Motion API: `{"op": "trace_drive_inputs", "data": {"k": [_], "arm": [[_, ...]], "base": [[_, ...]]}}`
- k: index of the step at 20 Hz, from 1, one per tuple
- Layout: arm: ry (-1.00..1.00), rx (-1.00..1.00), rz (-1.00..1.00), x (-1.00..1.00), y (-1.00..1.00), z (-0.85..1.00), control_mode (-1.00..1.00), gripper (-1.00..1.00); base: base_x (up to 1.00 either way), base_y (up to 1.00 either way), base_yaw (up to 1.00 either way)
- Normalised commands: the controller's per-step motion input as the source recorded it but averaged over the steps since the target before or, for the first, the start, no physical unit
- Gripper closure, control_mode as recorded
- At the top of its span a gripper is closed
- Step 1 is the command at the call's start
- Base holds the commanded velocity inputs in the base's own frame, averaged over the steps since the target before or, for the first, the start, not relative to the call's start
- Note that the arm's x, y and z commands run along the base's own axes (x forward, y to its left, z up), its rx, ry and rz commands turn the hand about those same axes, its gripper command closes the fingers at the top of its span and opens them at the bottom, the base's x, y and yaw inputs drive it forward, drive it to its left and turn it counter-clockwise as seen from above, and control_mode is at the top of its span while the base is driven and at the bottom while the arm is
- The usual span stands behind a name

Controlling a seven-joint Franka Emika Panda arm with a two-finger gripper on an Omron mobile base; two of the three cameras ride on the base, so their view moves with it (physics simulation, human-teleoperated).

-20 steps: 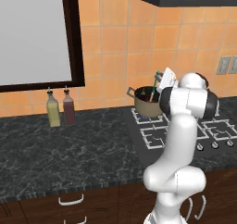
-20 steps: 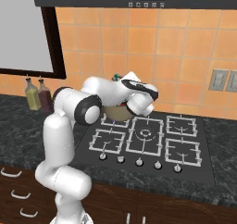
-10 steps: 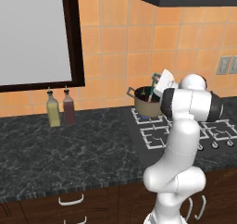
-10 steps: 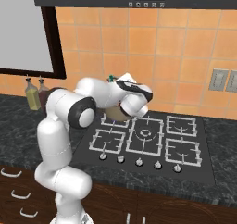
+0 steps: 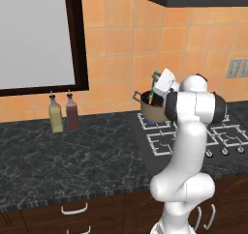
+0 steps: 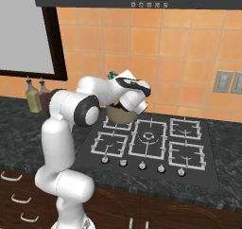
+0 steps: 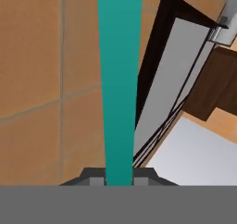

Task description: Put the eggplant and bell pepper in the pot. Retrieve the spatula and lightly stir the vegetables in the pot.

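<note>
Hand view: teal spatula (image 7: 119,79) handle runs straight up from between the finger tips, gripper (image 7: 119,180) clamped on it, jaws tight vs both sides of the handle. Bkgd there is orange wall tile plus a dark-framed window seen at a steep tilt.

Left base view: arm bent over the hob, gripper (image 5: 156,90) above the pot (image 5: 152,109), hand white and angled. Spatula (image 5: 153,89) shows as a thin green stick w/ top end near the hand, lower end dropping inside the pot rim. Blade not visible, hidden by pot wall. Pot sits on rear-left burner of the hob (image 5: 162,141), one loop handle visible on its left side. Two bottles on the counter (image 5: 72,160) by the wall, well apart from the pot: yellowish bottle (image 5: 56,115) and dark red bottle (image 5: 72,113), just beside each other.

Right base view: pot (image 6: 118,113) mostly behind the wrist, only lower wall showing, still on rear-left burner. Small bit of green handle (image 6: 111,74) pokes up above the hand. Hob knobs in a row along the front edge.

Eggplant / pepper: can't tell, pot interior too dark and blocked by the arm in both base views.
</note>
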Motion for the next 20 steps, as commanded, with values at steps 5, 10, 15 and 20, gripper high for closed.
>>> {"op": "trace_drive_inputs", "data": {"k": [5,10,15,20], "arm": [[0.00,0.02,0.06,0.62,0.00,-0.17,-1.00,1.00],[0.08,0.04,0.02,0.58,-0.01,-0.69,-1.00,1.00],[0.19,0.07,-0.12,0.03,-0.27,-1.00,-1.00,1.00],[0.16,0.09,-0.48,-0.12,-0.59,-0.94,-1.00,1.00]], "base": [[0.00,0.00,0.00],[0.00,0.00,0.00],[0.00,0.00,0.00],[0.00,0.00,0.00]]}}
